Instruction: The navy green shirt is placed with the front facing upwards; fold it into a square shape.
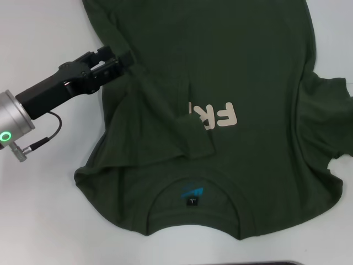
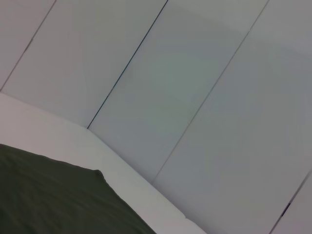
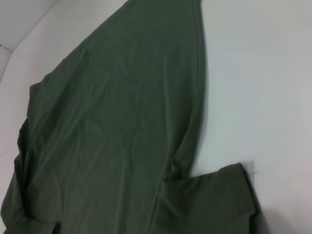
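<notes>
The navy green shirt [image 1: 259,72] lies spread on the white desk [image 1: 44,221], front up, with its collar toward the robot and its hem running off the far edge of the head view. A small black neck label [image 1: 191,202] with a blue mark above it sits inside the collar. The shirt's left side is folded inward over the chest, so the folded flap covers part of the cream lettering [image 1: 220,116] and only "FR" and a piece of another letter show. The sleeve on the robot's right lies flat and spreads out toward the edge of the head view.

The left gripper [image 1: 118,62] reaches in from the robot's left, and its black fingers [image 1: 105,55] are at the shirt's left edge, at the top of the folded flap. The fingers are wide open above the cloth there and are not pinching it.

The left wrist view shows a corner of the shirt [image 2: 53,195] lying on the desk in front of a pale panelled wall [image 2: 195,87].

The right gripper does not show in any view. The right wrist view looks down on the shirt's [image 3: 117,122] body and one sleeve, lying flat on the desk [image 3: 263,73].
</notes>
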